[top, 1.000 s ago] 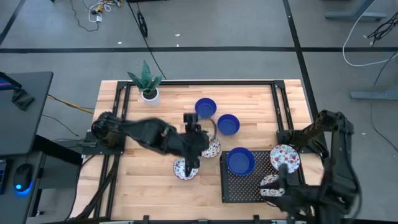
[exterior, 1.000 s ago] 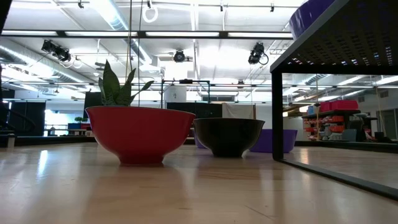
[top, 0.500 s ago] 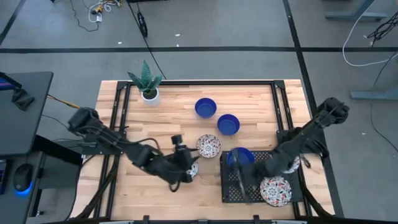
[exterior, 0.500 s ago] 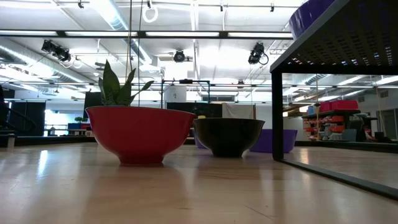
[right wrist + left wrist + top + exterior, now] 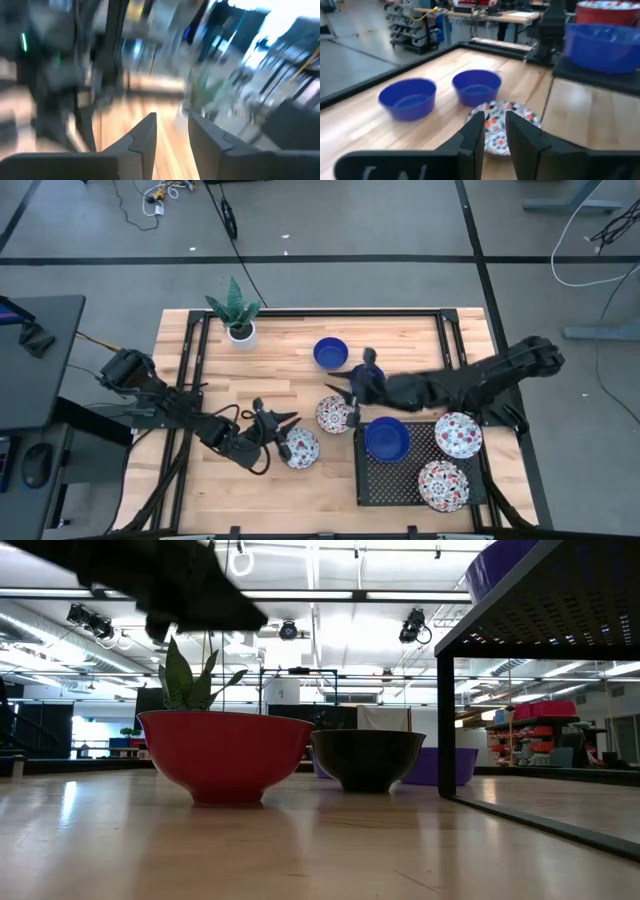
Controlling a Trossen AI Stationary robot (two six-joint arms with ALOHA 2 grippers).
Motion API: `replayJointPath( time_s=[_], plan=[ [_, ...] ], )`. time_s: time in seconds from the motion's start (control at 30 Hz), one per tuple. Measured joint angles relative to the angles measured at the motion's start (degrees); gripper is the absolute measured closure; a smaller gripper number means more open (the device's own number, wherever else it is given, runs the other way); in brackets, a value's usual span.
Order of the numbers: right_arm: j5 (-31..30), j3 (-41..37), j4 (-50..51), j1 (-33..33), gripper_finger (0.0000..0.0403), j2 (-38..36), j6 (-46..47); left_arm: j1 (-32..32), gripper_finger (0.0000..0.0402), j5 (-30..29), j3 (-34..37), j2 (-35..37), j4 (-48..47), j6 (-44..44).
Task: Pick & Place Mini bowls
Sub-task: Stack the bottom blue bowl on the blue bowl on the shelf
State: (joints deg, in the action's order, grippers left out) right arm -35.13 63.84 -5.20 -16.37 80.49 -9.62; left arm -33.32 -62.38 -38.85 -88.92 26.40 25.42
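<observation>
Your wooden table (image 5: pixel 250 490) is sitting on grey floor (image 5: pixel 330 220); left gripper (image 5: pixel 272 422) and right gripper (image 5: pixel 345 392) are hanging parted, holding nothing, near a patterned bowl (image 5: pixel 335 414).

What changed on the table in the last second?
The right arm swung from the black rack out over the table; its tool now hovers beside a floral bowl. A second floral bowl came into full view on the rack. The left tool drew back beside another floral bowl. The blue bowls and plant stayed.
</observation>
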Motion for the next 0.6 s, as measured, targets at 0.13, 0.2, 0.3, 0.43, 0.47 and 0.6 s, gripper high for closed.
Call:
replayJointPath(
  time_s=[0.13, 0.2, 0.3, 0.43, 0.47, 0.6],
  plan=[
    [11.8, 8.7, 26.6, 7.1, 0.0289, 0.2, -0.7, 0.0, 0.0334, -0.2, 1.2, 0.0, -0.2, 2.1],
    [16.2, 11.0, 36.6, 10.5, 0.0289, 0.2, -2.5, 0.0, 0.0339, -0.2, 1.2, 0.0, -0.3, 2.2],
    [21.0, 11.5, 49.1, 14.9, 0.0289, 0.2, -7.9, 0.0, 0.0344, -0.2, 1.2, 0.0, -0.2, 2.2],
    [25.2, 9.2, 60.1, 18.4, 0.0288, 0.1, -12.3, 0.2, 0.0346, -0.2, 1.2, 0.0, -0.3, 2.2],
    [26.9, 8.2, 61.3, 18.8, 0.0285, 0.1, -13.3, 0.1, 0.0346, -0.2, 1.2, 0.0, -0.2, 2.1],
    [31.8, 3.3, 61.4, 19.0, 0.0260, 0.1, -15.1, 0.2, 0.0346, -1.2, 1.2, 0.0, -0.3, 2.0]
  ],
)
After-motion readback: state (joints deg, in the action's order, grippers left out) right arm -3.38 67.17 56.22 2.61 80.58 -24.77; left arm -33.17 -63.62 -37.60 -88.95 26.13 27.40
